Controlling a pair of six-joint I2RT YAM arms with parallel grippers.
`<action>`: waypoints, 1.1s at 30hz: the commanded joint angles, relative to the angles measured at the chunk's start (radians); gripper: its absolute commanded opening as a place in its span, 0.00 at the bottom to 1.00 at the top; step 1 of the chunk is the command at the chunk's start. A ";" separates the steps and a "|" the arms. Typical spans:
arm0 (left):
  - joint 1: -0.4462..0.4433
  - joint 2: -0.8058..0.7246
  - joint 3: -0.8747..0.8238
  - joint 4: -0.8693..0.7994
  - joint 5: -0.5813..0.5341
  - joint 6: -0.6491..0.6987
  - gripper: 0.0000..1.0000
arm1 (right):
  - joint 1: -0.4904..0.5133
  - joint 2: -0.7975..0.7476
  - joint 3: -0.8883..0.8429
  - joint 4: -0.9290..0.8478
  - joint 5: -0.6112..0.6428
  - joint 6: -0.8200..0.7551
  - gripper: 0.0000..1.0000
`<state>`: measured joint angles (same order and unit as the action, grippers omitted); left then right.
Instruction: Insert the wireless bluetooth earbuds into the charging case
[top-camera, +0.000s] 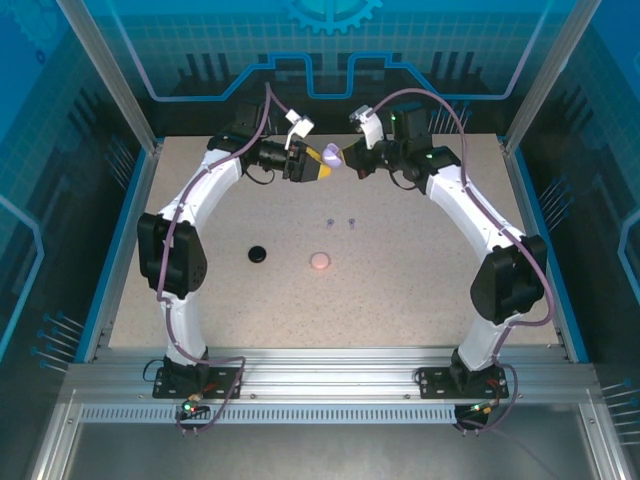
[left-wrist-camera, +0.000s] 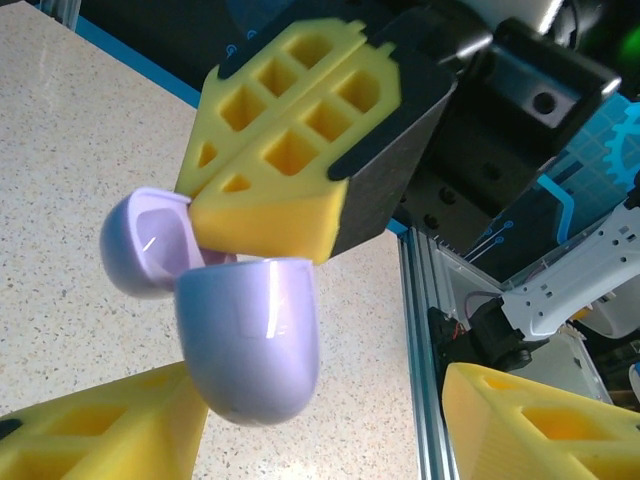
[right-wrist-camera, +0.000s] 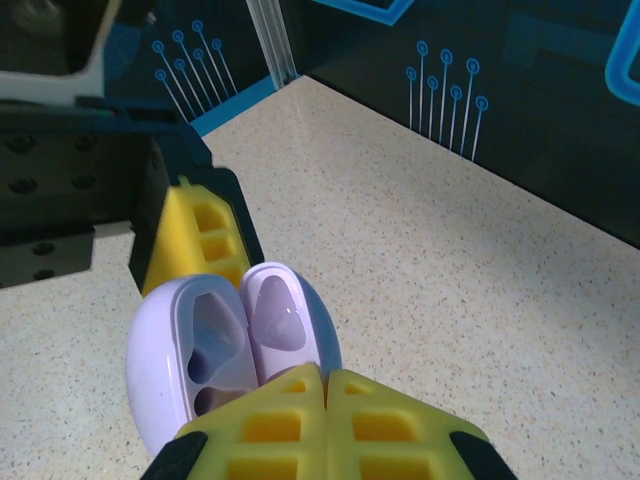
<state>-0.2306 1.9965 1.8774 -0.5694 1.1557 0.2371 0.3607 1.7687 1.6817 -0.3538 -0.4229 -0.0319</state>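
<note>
Purple charging case (right-wrist-camera: 160, 350) in right hand (right-wrist-camera: 325, 378)

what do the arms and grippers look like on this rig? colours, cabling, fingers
The left arm and right arm have white link shells with black joints and black bases. A mauve cable loops along each. The left gripper and right gripper have yellow wedge fingers with square grid recesses on black mounts.
</note>
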 joint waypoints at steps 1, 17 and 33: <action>0.009 0.019 0.037 -0.032 0.042 0.022 0.63 | 0.020 0.017 0.036 -0.019 -0.025 -0.019 0.00; 0.019 0.025 0.048 -0.030 0.056 0.019 0.54 | 0.043 0.025 0.046 -0.048 -0.025 -0.042 0.00; 0.020 0.030 0.046 -0.020 0.067 0.015 0.33 | 0.059 0.031 0.056 -0.051 -0.023 -0.043 0.00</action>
<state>-0.2184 2.0136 1.8900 -0.5812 1.1805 0.2386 0.3962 1.7828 1.7035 -0.3870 -0.4274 -0.0616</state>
